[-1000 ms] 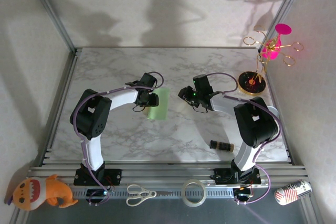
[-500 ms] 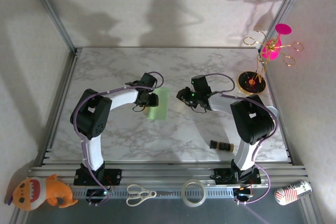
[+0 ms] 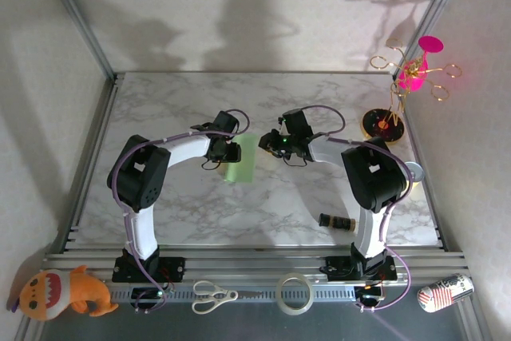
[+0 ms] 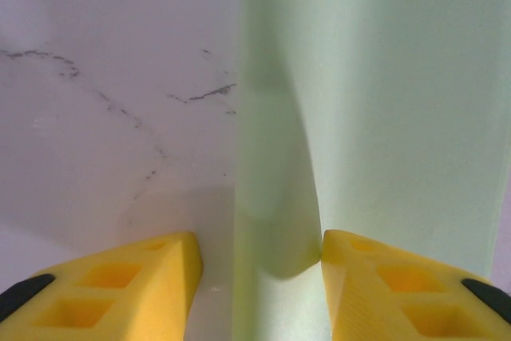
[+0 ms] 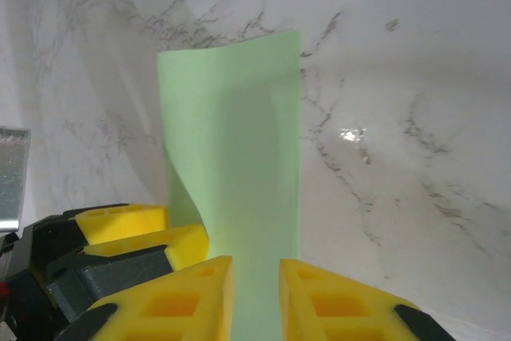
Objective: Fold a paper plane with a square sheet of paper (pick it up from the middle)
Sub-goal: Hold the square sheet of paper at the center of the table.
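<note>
The far half of the desk (image 3: pixel 263 97) lies bare, open to either arm; mid-desk is tight, the left gripper (image 3: pixel 234 152) and right gripper (image 3: pixel 267 143) close together around the square sheet of paper (image 3: pixel 244 159); a dark cylinder (image 3: pixel 337 220) lies front right; a gold stand (image 3: pixel 382 123) crowds the right edge.

The square sheet of paper (image 5: pixel 239 141) is curling up off the marble table (image 5: pixel 407 109). Its near end is showing through the right gripper's (image 5: pixel 255 271) narrow gap, and the left gripper (image 5: pixel 160 233) is sitting at its left edge.
</note>
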### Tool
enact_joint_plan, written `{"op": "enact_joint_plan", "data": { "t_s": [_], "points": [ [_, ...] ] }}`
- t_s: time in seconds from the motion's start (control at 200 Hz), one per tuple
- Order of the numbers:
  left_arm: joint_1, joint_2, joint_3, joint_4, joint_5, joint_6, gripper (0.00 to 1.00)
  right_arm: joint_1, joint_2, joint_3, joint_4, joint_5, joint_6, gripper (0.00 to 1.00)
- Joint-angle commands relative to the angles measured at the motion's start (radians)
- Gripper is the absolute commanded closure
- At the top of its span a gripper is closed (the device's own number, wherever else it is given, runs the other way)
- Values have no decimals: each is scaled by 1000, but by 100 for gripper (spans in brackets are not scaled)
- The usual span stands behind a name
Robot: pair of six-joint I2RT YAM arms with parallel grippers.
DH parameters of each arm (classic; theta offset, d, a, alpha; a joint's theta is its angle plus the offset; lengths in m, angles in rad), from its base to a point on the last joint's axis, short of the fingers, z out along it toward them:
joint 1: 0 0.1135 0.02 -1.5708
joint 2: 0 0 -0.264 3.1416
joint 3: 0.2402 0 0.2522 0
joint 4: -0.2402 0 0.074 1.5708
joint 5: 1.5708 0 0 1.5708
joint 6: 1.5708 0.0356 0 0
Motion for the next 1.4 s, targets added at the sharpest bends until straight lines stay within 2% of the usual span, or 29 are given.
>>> {"op": "enact_joint_plan", "data": {
  "t_s": [0.0, 0.701, 1.011, 1.392],
  "points": [
    [-2, 88, -29, -18, 3, 25, 53, 21, 33, 36, -32, -27, -19, 77],
    [-3, 108, -34, -16, -3, 23, 52, 72, 135, 159, -127, -29, -46, 83],
    [-1, 109, -39, -15, -9, 23, 53, 87, 181, 197, -201, -18, -63, 91],
    [-2, 92, -29, -23, -9, 10, 53, 89, 235, 205, -348, 70, -85, 96]
  ]
}}
